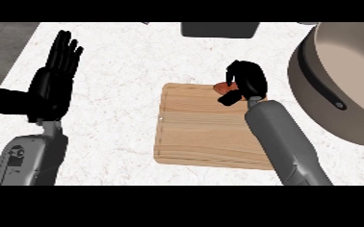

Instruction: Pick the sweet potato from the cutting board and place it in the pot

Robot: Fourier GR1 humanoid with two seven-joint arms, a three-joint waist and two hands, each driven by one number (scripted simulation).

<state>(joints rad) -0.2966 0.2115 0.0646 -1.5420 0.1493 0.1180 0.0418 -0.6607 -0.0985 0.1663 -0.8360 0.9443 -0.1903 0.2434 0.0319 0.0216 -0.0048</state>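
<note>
An orange-brown sweet potato (225,90) lies near the far edge of the wooden cutting board (206,134) in the head view. My right hand (247,79) sits over it with fingers curled round it, hiding most of it. The grey pot (331,84) stands at the right edge, its rim and a dark handle showing, just right of that hand. My left hand (57,74) stays open at the left, fingers up, resting well away from the board.
A dark rectangular object (219,29) sits at the counter's far edge, behind the board. White speckled counter (121,101) lies between the left hand and the board. The counter's left edge runs past the left forearm.
</note>
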